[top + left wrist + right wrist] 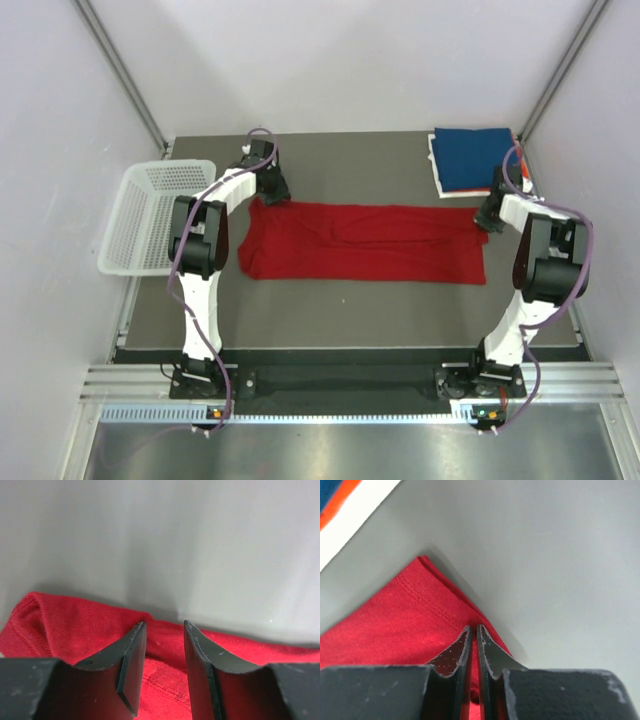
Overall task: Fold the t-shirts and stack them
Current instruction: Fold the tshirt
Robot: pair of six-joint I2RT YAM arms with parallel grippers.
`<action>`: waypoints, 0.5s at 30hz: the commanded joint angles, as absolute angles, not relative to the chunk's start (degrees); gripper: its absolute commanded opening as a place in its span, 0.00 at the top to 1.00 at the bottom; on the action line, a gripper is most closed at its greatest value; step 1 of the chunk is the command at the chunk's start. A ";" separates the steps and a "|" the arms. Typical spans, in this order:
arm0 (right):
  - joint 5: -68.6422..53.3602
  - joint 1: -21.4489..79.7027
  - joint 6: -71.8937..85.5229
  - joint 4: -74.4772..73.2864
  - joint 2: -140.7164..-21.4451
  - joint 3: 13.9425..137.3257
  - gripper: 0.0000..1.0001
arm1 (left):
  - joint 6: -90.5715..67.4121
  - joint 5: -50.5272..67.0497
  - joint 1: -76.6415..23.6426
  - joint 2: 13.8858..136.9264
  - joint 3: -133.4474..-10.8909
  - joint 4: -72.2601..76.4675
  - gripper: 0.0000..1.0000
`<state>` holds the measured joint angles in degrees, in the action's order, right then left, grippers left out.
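From above, the red t-shirt (365,243) is lying as a long folded band across the middle of the desk (350,310), leaving a broad bare strip along its near side and a narrower one on its far side. The left tool (272,190) is sitting at the band's far left corner and the right tool (490,218) at its far right corner. A white mesh basket (150,215) is hanging over the desk's left edge, and the dark blue t-shirt (475,158) is topping a folded stack in the far right corner, just beyond the right tool. The left wrist view is adding what the top view hides: the left tool's jaws are standing apart, open, over the shirt's rolled edge. The right wrist view is showing the right tool pinching a thin fold beside the red stitched corner, with an orange t-shirt (337,497) and a white t-shirt (355,517) peeking out under the blue one.
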<state>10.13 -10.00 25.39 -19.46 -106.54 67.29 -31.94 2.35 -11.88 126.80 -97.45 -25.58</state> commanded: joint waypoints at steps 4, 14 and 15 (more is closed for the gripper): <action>18.46 -13.62 28.91 -17.32 -102.93 59.95 0.93 | -33.22 -5.10 -9.93 130.17 -95.19 -29.53 0.59; 13.20 -13.71 30.76 -16.26 -97.30 58.80 0.84 | -32.52 5.79 -9.84 129.82 -104.31 -29.44 0.58; 12.66 -13.54 30.67 -16.43 -95.82 58.71 0.83 | -32.26 7.02 -9.84 128.60 -105.02 -29.62 0.58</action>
